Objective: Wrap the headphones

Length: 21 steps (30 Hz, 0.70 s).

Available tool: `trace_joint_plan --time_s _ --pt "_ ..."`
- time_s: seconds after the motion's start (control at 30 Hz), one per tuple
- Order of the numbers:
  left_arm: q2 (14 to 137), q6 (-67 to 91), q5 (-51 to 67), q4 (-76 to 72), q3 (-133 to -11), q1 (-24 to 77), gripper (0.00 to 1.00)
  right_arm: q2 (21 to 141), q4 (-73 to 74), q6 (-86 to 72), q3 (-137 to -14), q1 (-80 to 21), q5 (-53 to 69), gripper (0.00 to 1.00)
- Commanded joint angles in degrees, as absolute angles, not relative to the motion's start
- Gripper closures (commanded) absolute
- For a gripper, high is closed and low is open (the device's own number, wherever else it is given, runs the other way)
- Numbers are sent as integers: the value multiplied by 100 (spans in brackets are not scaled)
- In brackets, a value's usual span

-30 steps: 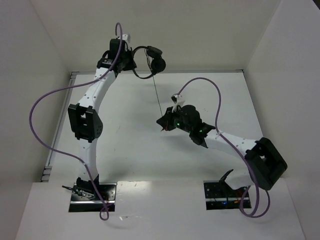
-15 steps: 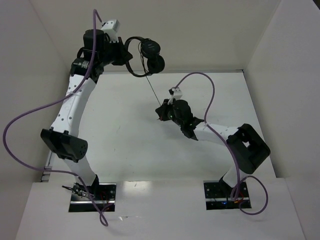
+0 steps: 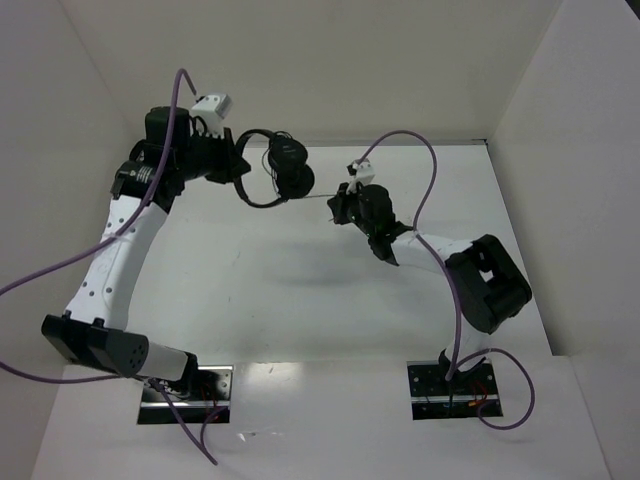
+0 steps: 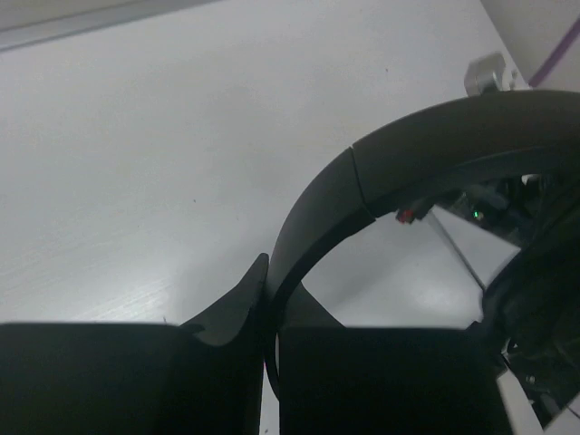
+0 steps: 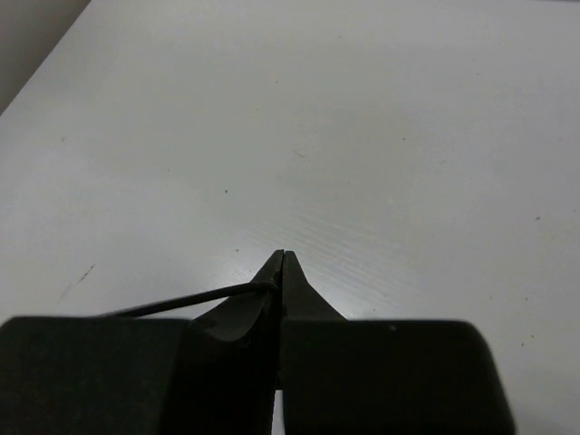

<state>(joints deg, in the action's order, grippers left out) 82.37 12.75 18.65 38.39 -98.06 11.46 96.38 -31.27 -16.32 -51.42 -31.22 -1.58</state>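
Moved: both arms had swung since the earlier view. The left one had brought the headphones (image 3: 284,168) higher and nearer, and the right fingers (image 3: 337,207) had closed in on them.
Left fingers (image 4: 268,283): pressed together on the headband (image 4: 408,154).
Right fingers: pinching the thin cord (image 5: 181,304) at their tips.
Headphones: held in the air over the far part of the bench (image 3: 250,285).
Done: both ends gripped, cord drawn taut between them.
Left: probably most of the winding; turns already on were too small to tell.
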Motion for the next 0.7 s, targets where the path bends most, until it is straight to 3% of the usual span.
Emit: trace_joint_plan --time_s 0.0,0.27,0.47,0.67 --pt "7454 1239 2909 3664 -9302 1081 100 9975 -3032 -950 -5510 -2865 -326 99" --pt "7189 598 2155 4377 -8245 1204 100 10028 -3085 -369 -6406 -2865 18 99" --pt "7303 264 1759 4430 -7919 2029 100 10028 -3032 -1 -6890 -2865 491 99" --pt "7936 193 22 4491 -7805 2653 100 9906 -2585 447 -7110 -2865 773 99"
